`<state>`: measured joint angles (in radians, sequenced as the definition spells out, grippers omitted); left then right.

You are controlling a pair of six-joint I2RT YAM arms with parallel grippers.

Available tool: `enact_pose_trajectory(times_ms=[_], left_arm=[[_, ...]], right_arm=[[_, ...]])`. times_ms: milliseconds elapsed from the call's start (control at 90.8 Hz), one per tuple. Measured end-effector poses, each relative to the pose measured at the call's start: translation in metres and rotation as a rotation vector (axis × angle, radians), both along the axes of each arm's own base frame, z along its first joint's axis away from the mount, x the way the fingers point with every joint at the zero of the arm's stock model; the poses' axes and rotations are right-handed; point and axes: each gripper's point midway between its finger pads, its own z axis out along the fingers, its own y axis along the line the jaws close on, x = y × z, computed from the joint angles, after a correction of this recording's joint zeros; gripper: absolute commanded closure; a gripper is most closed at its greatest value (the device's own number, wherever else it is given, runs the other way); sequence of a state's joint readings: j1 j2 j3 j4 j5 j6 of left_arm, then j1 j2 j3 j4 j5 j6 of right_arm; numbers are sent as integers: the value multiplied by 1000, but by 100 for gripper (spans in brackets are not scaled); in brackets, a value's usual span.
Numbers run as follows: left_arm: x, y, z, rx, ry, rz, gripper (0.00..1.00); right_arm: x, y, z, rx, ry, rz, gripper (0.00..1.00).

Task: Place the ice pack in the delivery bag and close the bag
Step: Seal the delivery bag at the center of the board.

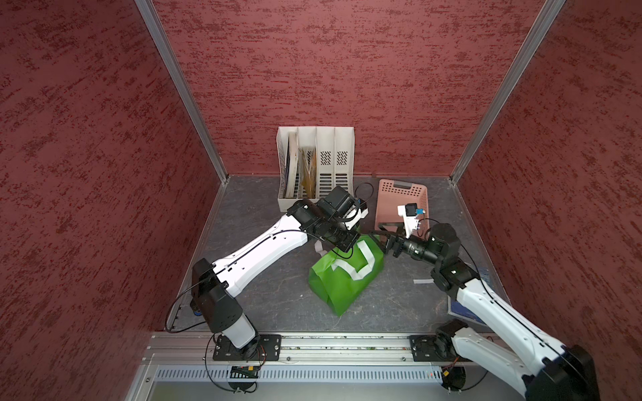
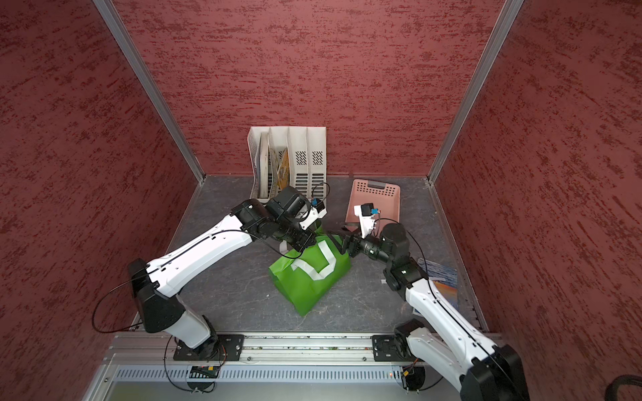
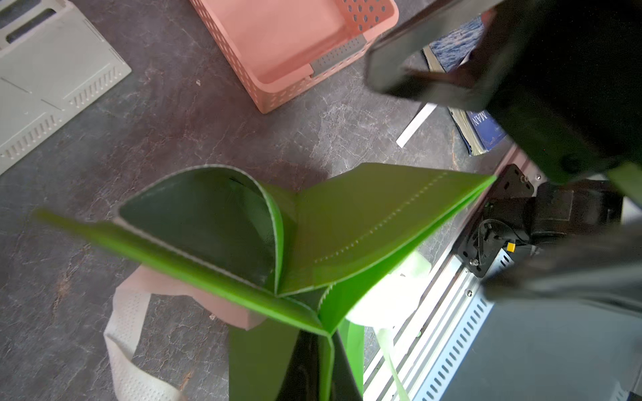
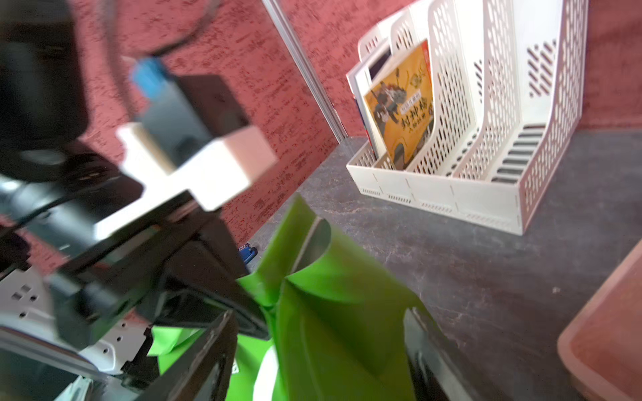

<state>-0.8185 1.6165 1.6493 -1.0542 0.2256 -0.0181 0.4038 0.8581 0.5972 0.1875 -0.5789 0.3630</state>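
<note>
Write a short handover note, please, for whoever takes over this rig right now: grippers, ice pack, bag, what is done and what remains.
Left gripper: shut on the delivery bag, pinching its rim with the mouth lifted.
Right gripper: open, jaws apart either side of the bag's upper edge, holding nothing.
Bag: held up by its rim between the arms.
Ice pack: not visible in any view; the pink basket looks empty.
Done: bag held open; whether the pack is inside cannot be told.
Left: check inside the bag; if the pack is there, let go of the rim and pull both arms back.
</note>
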Motion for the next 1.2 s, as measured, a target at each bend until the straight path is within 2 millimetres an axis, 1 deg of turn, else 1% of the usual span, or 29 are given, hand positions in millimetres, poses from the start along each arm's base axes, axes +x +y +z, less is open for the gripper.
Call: enact_pose_trajectory(times_ms=[77,132,165,231,297,441,529,551,606,661,705,793,870,903,926,959,1003,1025,1058,1102,1113,1146,1168,1179,1190,1201], left_arm=[[-1,2,0,5,-1,-23,100],[-2,5,0,10,-2,-35,100],[-3,6,0,14,-4,-45,100],[-4,8,-1,21,-8,-61,100],[-6,10,-1,28,-10,-76,100],[-8,10,0,30,-14,-105,100],[-10,10,0,26,-13,-115,100],[-10,10,0,25,-13,-116,100],[-12,10,0,20,-13,-122,100],[-16,12,0,12,-9,-131,100],[-19,13,1,6,-7,-134,100],[-26,16,2,-4,-2,-142,100],[-29,18,1,-4,4,-141,100],[-29,18,1,-5,6,-140,100],[-30,18,1,-5,7,-137,100],[-30,18,1,-5,8,-136,100],[-31,17,1,-4,8,-134,100],[-31,17,1,-2,7,-133,100],[-31,17,1,4,6,-127,95],[-31,18,0,11,3,-116,83],[-31,18,0,13,1,-112,79],[-30,18,0,18,-2,-102,63],[-29,19,0,22,-5,-94,55],[-28,18,0,22,-5,-86,55],[-28,19,1,26,-11,-84,47],[-27,19,1,26,-12,-78,44]], right_arm=[[-21,-4,17,-6,-89,33,25],[-34,-5,21,-11,-116,63,28],[-42,-6,19,-13,-123,82,30],[-51,-6,8,-23,-104,105,33],[-54,-5,-9,-51,-65,118,35],[-51,2,-37,-122,-4,154,35],[-47,10,-59,-173,34,184,38],[-45,11,-63,-183,44,188,40],[-41,14,-74,-205,65,196,52],[-36,16,-81,-220,68,200,60],[-33,19,-85,-224,76,204,63],[-26,27,-92,-238,84,223,64],[-21,36,-94,-242,87,245,66],[-20,40,-94,-242,83,254,70],[-21,42,-93,-241,79,260,75],[-21,45,-92,-239,69,271,84],[-23,49,-91,-233,65,285,99],[-25,50,-90,-235,57,291,100],[-26,52,-90,-233,60,296,100],[-27,53,-90,-236,62,295,100],[-27,53,-90,-237,61,294,100],[-27,54,-91,-240,60,292,100],[-28,55,-91,-242,58,290,100],[-28,55,-90,-242,57,291,100],[-29,55,-90,-243,55,290,100],[-29,56,-90,-244,53,291,100]])
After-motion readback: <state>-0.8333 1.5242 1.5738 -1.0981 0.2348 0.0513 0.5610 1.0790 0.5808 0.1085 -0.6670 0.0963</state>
